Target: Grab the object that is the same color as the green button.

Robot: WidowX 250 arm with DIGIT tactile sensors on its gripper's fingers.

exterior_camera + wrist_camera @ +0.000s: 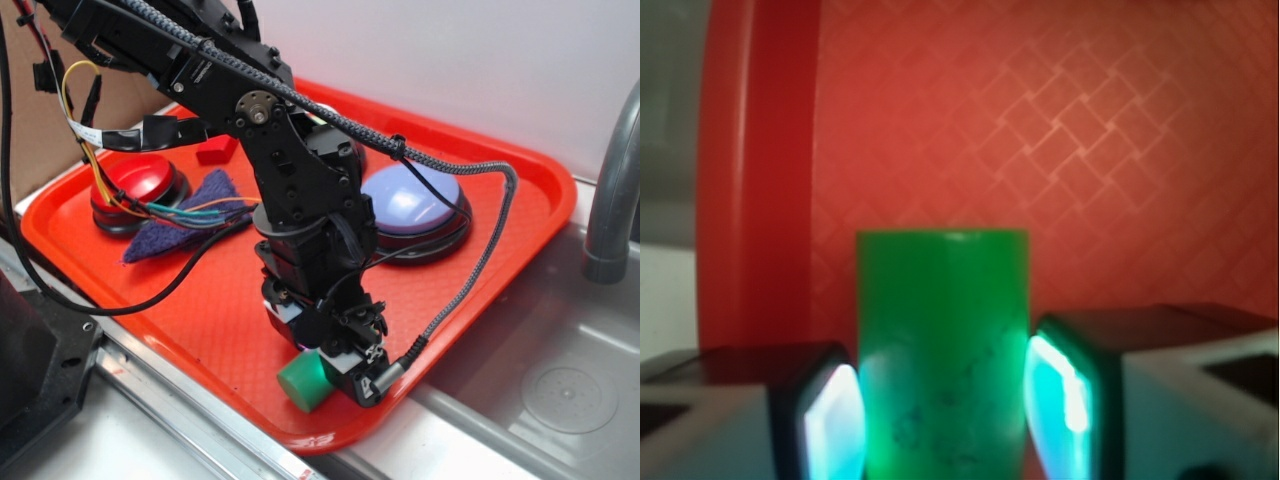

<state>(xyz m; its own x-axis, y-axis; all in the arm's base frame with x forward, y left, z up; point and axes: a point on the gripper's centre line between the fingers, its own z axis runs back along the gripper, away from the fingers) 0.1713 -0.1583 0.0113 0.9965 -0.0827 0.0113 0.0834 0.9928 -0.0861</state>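
- Now the end effector [335, 365] is down at the near part of the red tray [520, 200], its fingers [1065, 385] set either side of the green cylinder [943, 350]; in the wrist view both pads look to be touching or almost touching its sides, so I judge it closing on the cylinder, though I cannot tell whether the grip is firm yet.
- The cylinder lies on the tray directly under the end effector, one round end poking out toward the tray's near rim in the exterior view [305, 382]; the raised rim runs close along one side of the end effector.
- The green button is barely visible; the arm seems to hide most of it; behind the end effector sit the lavender-blue button [415, 200], the red button [135, 185], the purple scrubber [190, 225] and the small red block [217, 150], all well apart from it.
- To do this step well, in my judgement: squeeze squarely across the round sides, centred as it appears now, so it does not roll or squirt out; close fully before lifting; rise straight up, staying clear of the rim.
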